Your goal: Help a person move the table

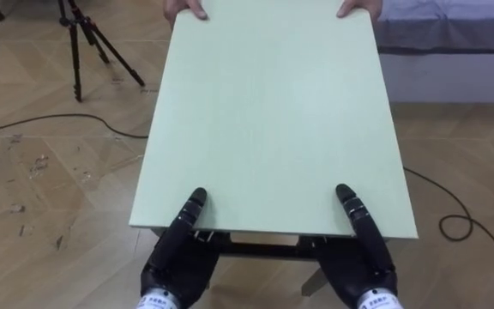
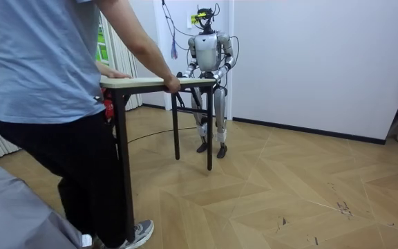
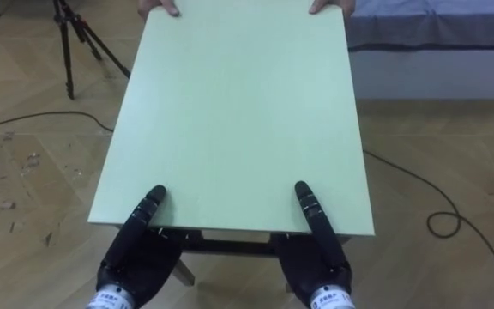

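As the left eye view looks down, the pale green table (image 1: 273,112) stretches ahead over a wood floor (image 1: 50,172). The robot's left hand (image 1: 177,253) and right hand (image 1: 363,257) grip its near edge, and a person's hands (image 1: 184,10) hold the far edge. In the room view, the person (image 2: 40,76) holds one end while the robot stands at the other.

The bench (image 1: 268,120) top is smooth matt pale laminate on dark metal legs (image 2: 123,159), floor (image 1: 50,163) is semi-gloss wood parquet with scuffed patches, left hand (image 1: 178,253) and right hand (image 1: 363,253) are slightly glossy black plastic, tripod (image 1: 80,39) is matt black metal, bed (image 1: 453,26) has grey cloth, person's shirt (image 2: 33,55) is blue cloth.
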You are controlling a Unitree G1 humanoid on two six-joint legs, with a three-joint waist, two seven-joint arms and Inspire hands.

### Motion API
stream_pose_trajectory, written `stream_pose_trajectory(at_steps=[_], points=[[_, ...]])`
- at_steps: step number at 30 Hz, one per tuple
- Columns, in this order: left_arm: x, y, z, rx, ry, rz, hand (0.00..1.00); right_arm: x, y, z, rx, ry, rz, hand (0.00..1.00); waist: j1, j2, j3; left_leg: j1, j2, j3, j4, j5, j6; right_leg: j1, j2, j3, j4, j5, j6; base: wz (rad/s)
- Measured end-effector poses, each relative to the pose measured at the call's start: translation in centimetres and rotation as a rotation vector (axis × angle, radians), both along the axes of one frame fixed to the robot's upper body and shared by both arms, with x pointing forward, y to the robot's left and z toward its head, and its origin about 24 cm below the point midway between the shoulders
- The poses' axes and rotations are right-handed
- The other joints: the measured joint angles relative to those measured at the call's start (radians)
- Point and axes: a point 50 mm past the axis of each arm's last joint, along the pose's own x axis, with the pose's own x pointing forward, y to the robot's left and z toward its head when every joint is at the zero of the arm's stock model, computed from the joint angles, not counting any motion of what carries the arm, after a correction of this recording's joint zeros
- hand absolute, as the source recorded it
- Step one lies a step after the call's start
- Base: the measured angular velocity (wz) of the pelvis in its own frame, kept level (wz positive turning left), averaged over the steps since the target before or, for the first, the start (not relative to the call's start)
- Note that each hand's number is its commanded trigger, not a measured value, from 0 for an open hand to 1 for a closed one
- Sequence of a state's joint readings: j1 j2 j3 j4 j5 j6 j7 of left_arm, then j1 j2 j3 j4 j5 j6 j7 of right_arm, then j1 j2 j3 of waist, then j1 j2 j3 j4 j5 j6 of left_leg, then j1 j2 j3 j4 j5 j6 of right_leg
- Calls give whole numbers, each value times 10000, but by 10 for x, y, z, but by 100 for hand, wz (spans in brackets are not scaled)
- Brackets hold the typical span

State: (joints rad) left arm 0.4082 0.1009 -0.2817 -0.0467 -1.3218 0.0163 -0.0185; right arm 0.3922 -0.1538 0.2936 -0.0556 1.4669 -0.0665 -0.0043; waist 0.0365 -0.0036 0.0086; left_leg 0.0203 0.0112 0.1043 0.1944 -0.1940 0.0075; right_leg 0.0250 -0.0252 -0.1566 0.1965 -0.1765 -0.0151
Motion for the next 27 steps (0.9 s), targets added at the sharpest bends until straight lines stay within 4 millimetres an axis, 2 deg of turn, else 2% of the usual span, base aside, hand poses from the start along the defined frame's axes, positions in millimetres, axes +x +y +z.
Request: stream_pose_trajectory(at_steps=[8,14,16,18,19,20,21,22,23,24,25,26,27], points=[[-7,2,-2,12,119,178,100,-4,3,-2,68,122,60,100,1,-56,23,-161,35,-1,159,0,2,-135,45,73,88,37,-8,0],[-10,2,-2,-33,-21,124,100,-9,3,-3,136,4,30,100,66,-73,61,-854,217,2,931,-76,-71,-660,162,147,453,85,-119,-2],[-9,3,-1,-19,-223,127,100,-10,5,-3,319,-62,2,100,257,-58,74,-1446,500,-3,1803,-358,-195,-1013,377,164,742,36,-272,-14],[-9,4,-1,-1,-314,138,100,-12,5,-4,331,-46,-6,100,321,-52,79,-1815,704,-23,2395,-431,-303,-1182,546,174,878,-9,-405,-6],[-9,3,-1,6,-298,62,100,-14,6,-5,352,-17,-36,100,482,-28,92,-2001,822,-20,2741,-427,-324,-1350,642,204,950,-36,-529,-11],[-9,3,-2,21,-297,35,100,-14,6,-5,347,-21,-52,100,520,-18,91,-2120,860,-43,2886,-399,-389,-1432,671,187,987,-72,-596,-5],[-8,2,-2,24,-323,-18,100,-14,5,-5,322,-110,-85,100,523,3,84,-2394,945,-78,3099,-268,-611,-1590,684,96,940,-76,-724,-12],[-9,2,-3,-35,-347,32,100,-14,4,-5,286,-215,-90,100,558,81,135,-2612,1108,-50,3734,-310,-659,-1704,659,-142,957,20,-870,-26],[-11,2,-5,-105,-308,54,100,-15,3,-5,223,-192,-38,100,631,165,151,-2690,1243,8,4381,-433,-704,-1691,671,-321,970,69,-955,-72],[-19,2,-9,-287,-157,127,100,-17,2,-6,30,-128,165,100,794,374,119,-2684,1415,41,5725,-631,-702,-1652,723,-726,995,146,-997,-69],[-21,2,-10,-364,-97,169,100,-17,2,-6,-34,-135,248,100,803,467,133,-2639,1448,29,6234,-646,-711,-1645,769,-867,995,172,-1050,-59],[-23,4,-11,-453,-49,208,100,-17,1,-6,-112,-211,315,100,747,617,194,-2491,1520,-44,6987,-680,-763,-1694,843,-1252,1016,220,-1147,-3],[-23,5,-11,-390,-69,152,100,-16,1,-5,-121,-305,355,100,588,697,162,-2271,1461,-89,7187,-741,-791,-1866,858,-1658,1109,253,-1224,22]])
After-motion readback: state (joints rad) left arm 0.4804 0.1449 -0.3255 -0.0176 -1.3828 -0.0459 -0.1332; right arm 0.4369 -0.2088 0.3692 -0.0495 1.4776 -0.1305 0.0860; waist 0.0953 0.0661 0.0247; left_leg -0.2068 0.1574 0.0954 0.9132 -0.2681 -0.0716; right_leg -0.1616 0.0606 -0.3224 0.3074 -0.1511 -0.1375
